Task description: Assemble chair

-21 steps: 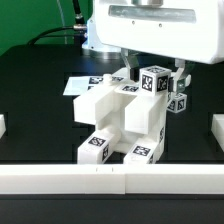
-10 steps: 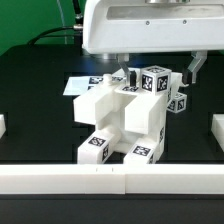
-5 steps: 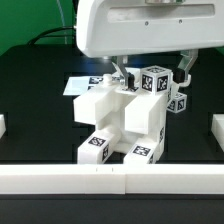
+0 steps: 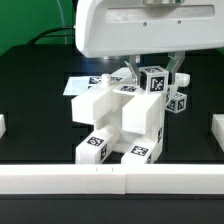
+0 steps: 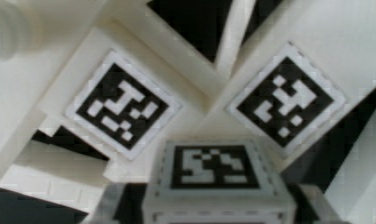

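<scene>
The exterior view looks from the front of the desk (image 4: 40, 150), somewhat down on the chair (image 4: 120, 115) and fairly near. The wrist view faces the chair's tagged blocks (image 5: 211, 165) at very close range (slightly blurred); both share those tags.

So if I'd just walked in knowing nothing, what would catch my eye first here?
Probably the big glossy white robot arm filling the top of the exterior view, hanging right over a blocky white chair at the middle of the dark table. Next, the black-and-white square tags on the chair's parts; in the wrist view three of them show large.
</scene>
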### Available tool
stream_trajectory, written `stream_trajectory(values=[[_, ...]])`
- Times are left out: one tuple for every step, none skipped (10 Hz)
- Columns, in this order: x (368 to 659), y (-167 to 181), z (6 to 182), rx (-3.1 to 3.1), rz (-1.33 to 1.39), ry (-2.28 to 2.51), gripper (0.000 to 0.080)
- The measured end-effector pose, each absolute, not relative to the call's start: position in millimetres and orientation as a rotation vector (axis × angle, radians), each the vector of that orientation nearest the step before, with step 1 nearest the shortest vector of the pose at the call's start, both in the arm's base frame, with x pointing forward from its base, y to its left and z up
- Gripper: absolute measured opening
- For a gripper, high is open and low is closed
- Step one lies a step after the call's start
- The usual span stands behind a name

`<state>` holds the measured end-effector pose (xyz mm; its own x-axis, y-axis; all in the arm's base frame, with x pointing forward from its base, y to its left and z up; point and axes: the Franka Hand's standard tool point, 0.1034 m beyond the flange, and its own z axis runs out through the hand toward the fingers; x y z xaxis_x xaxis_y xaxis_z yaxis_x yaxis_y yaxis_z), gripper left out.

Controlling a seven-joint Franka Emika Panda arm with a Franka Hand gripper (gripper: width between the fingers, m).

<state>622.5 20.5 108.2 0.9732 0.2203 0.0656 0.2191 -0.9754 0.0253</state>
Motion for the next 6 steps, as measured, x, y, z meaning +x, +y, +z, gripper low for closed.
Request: stream_trajectory(values=[[622.6,20.7,108.3,3.120,0.108,0.187,0.0269],[622.7,20.5,108.3,3.127,0.109,0.063,0.0269],[622.5,20.1,108.2,3.132,0.109,-0.035,0.0269],[622.5,19.6,108.1,3.132,0.109,-0.189,0.0269],[622.4,18.3,108.0,3.128,0.108,-0.278,0.0269],[622.7,18.3,108.2,3.120,0.108,-0.443,0.0269]])
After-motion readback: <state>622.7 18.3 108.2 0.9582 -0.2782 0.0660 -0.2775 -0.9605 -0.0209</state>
